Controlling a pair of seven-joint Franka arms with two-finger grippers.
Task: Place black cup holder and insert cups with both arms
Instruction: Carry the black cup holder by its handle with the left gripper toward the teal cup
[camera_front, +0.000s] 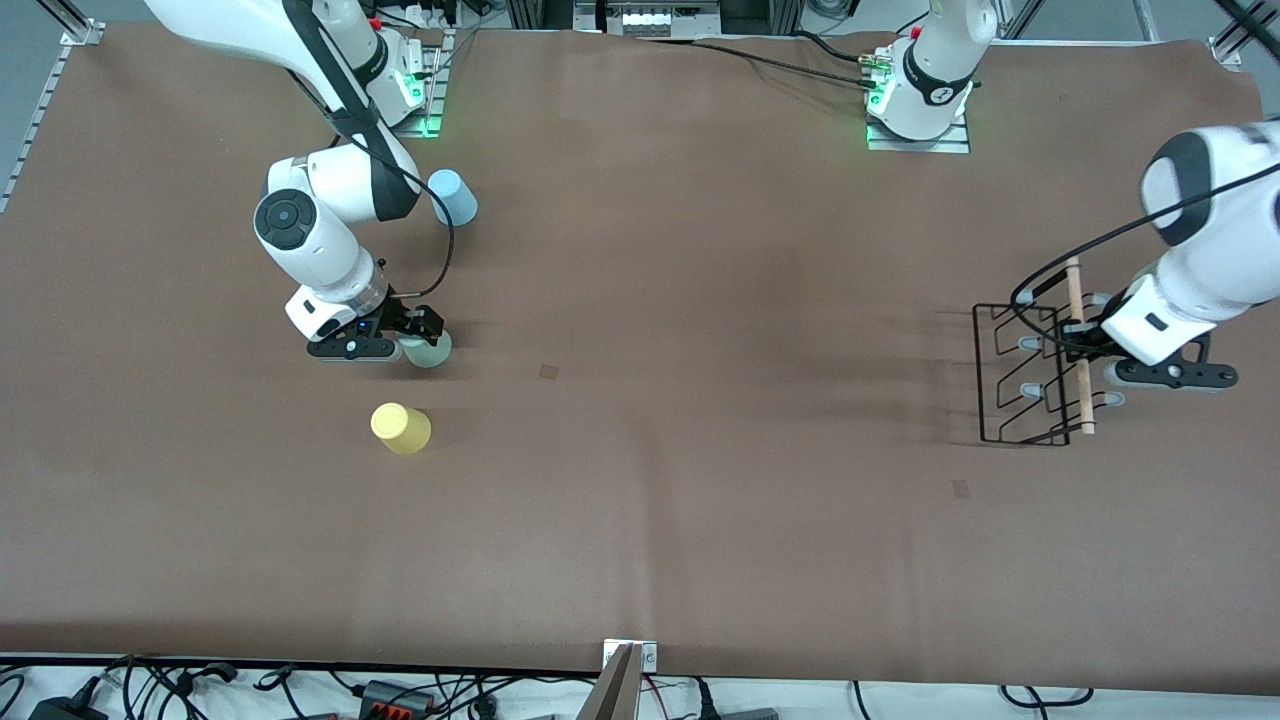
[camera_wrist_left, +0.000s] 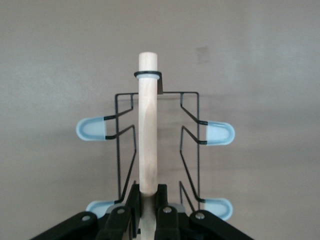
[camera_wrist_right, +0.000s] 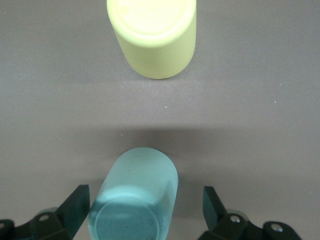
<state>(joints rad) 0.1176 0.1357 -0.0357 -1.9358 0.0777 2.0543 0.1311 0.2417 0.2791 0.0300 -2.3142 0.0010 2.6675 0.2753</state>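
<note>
The black cup holder (camera_front: 1030, 375) hung above the brown table (camera_front: 700, 500) at the left arm's end, its light wooden rod (camera_front: 1080, 345) running along the top and its pale-tipped pegs (camera_wrist_left: 220, 133) sticking out to both sides. The left gripper (camera_front: 1085, 345) was pinched on that rod, a finger pressed against each side of it (the left wrist view showed this plainly).

At the right arm's end the three cups sat upside down on the table. The pale grey-green cup (camera_front: 428, 350) stood between the spread fingers of the right gripper (camera_front: 415, 335), which was low around it, with a gap left on either side of the cup (camera_wrist_right: 134, 200) in the right wrist view. The yellow cup (camera_front: 400, 428) sat nearby, nearer the front camera and apart from the gripper. The light blue cup (camera_front: 452, 197) stood farther from the front camera, just beside the right arm's elbow.
</note>
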